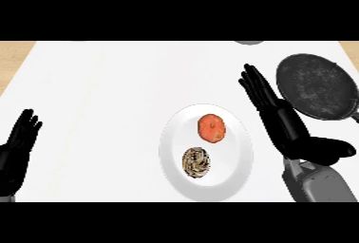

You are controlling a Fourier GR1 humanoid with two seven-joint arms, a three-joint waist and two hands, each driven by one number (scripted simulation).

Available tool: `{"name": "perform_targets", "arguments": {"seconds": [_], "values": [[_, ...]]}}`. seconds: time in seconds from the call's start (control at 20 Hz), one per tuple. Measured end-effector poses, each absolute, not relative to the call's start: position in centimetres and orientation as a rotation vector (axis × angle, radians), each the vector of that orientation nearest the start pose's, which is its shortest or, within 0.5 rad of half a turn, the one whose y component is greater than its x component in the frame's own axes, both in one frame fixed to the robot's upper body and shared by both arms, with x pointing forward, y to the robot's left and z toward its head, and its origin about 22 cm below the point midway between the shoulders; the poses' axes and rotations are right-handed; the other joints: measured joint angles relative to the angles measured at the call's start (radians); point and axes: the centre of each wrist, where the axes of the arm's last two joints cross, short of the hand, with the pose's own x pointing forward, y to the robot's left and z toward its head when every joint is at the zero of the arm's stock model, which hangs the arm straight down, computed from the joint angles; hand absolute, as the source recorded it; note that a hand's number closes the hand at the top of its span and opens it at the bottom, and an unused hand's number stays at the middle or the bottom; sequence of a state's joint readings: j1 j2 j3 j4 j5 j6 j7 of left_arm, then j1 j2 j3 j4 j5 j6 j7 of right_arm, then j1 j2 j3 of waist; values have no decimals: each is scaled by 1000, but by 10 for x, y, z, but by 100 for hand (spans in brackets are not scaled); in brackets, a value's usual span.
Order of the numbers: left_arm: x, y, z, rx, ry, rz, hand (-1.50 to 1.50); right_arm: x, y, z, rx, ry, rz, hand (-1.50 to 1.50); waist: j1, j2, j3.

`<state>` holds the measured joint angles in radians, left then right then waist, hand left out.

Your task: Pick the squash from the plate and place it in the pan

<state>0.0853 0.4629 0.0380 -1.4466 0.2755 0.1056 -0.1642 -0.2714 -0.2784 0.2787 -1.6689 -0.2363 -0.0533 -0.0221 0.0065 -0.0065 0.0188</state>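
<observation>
A white plate (pixel 175 161) lies at the middle of the white counter. On it sit two things: an orange-red round item (pixel 212 128) toward the far side and a brown striped squash (pixel 197 161) nearer me. A dark round pan (pixel 316 85) rests at the far right. My right hand (pixel 273 111) stands open with fingers straight, between the plate's right rim and the pan, touching neither food item. My left hand (pixel 17 152) rests open at the lower left edge, fingers up.
A grey object (pixel 249 42) peeks in at the counter's far edge. Wooden floor (pixel 14 57) shows beyond the counter's left edge. The pan's handle runs off the right side of the view.
</observation>
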Motion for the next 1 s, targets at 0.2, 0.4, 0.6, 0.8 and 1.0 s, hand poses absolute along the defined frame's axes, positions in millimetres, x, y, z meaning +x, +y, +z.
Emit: {"name": "perform_targets", "arguments": {"seconds": [0.2,0.4,0.6,0.8,1.0], "values": [[232,330,9,219,-1628,-60,0,297,-179,99,503,-1845,452,150,18,14,-10],[245,280,13,41,-1698,-117,0,318,-179,112,617,-1843,664,-150,33,25,-14],[247,239,10,-54,-1714,-141,0,347,-228,100,691,-1793,727,-150,35,29,-14],[250,217,10,-96,-1717,-155,0,370,-265,107,692,-1802,864,-150,42,30,-14],[251,204,10,-104,-1720,-164,0,387,-275,122,577,-1821,991,-150,46,27,-15]]}}
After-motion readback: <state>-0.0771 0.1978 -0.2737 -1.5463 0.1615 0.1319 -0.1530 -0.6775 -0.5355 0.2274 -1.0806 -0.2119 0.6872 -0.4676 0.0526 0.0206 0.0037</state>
